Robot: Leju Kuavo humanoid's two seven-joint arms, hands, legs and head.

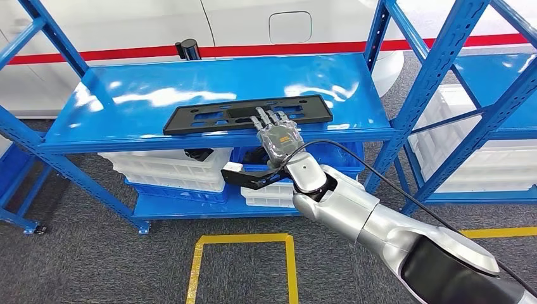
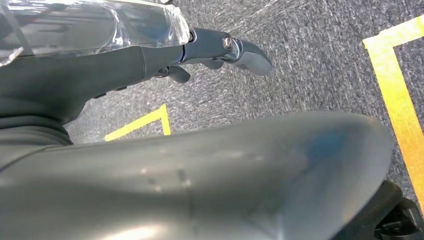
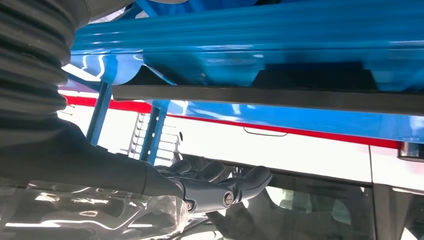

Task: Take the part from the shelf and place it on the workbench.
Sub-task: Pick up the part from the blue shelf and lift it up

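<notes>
The robot's right hand [image 1: 277, 135] lies over the near edge of the long flat black plastic part [image 1: 247, 114] on the blue metal shelf [image 1: 126, 101], hiding a stretch of that edge, so whether the fingers [image 1: 271, 118] press or merely touch it cannot be told. The white plastic crates [image 1: 164, 171] on the lower level are half hidden by the shelf's front edge. A black cylinder [image 1: 187, 48] at the back edge is too small to identify. In the left wrist view the left hand [image 2: 220, 50] is cut off by the top edge; it is empty.
</notes>
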